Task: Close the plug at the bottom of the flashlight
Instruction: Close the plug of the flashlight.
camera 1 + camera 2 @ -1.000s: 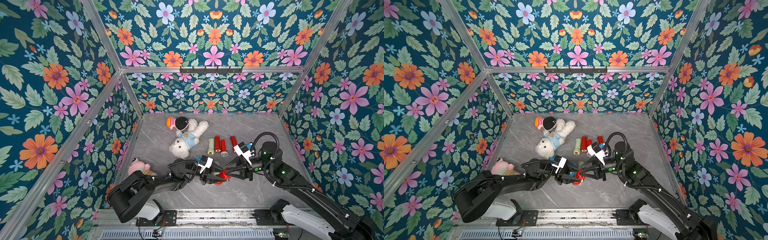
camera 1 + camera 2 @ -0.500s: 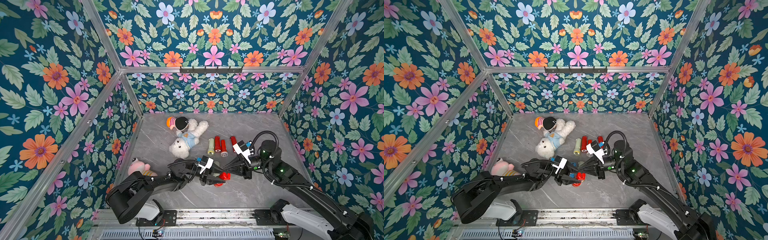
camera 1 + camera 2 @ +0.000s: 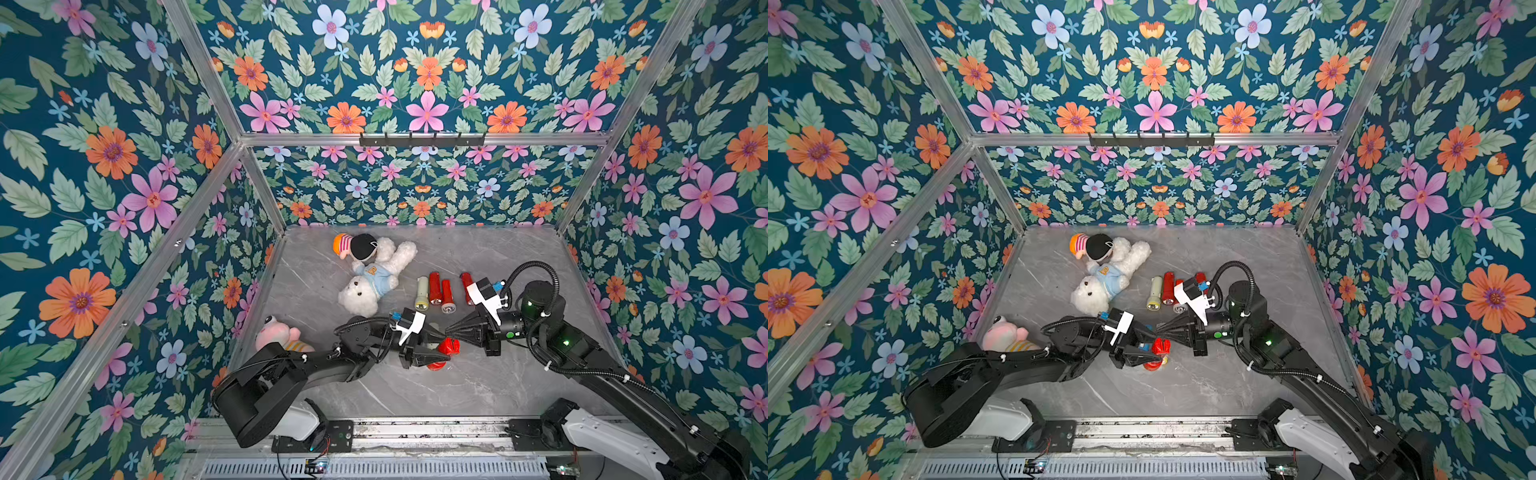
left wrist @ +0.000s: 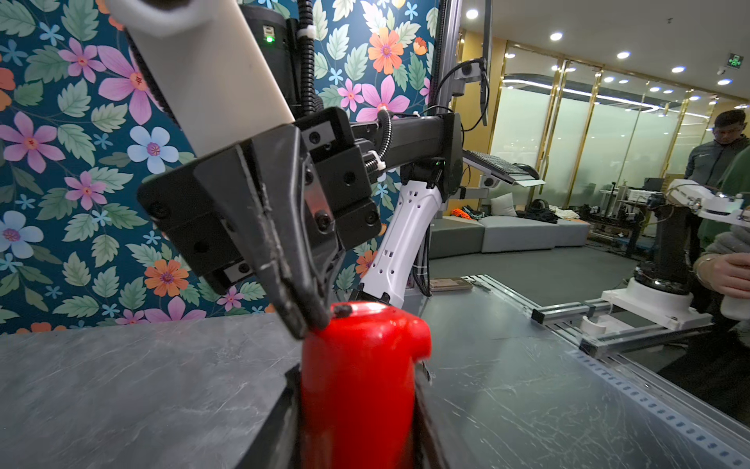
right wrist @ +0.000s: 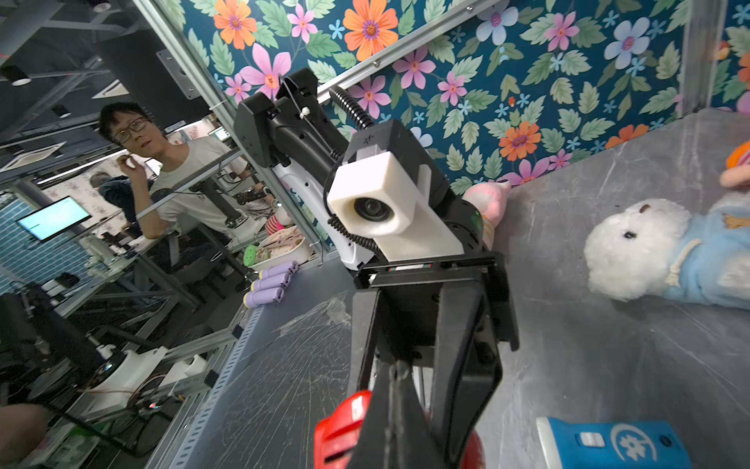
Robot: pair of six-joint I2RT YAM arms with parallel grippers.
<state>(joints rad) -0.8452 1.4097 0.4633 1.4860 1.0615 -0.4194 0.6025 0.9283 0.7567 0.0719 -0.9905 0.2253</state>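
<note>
Two grippers met at one flashlight. Right gripper (image 4: 312, 325), jaws pressed together into a single wedge and holding nothing, touched its tip to the upturned bottom end of the red flashlight (image 4: 357, 385), beside a small dark spot on the rim; whether the plug was seated could not be told. Left gripper (image 3: 441, 354) pinched the flashlight body roughly upright from 9 o'clock, and the right arm reached in from 3 o'clock. In a top view the flashlight stood just toward 5 o'clock of the table (image 3: 478, 386) centre, with spare flashlights (image 3: 435, 287) at its 12 o'clock and a white plush bear (image 3: 365, 286) at 10 o'clock. Done well, the wedge would probably push straight along the flashlight's axis against a firm left grip, since a sideways push could tip it
</note>
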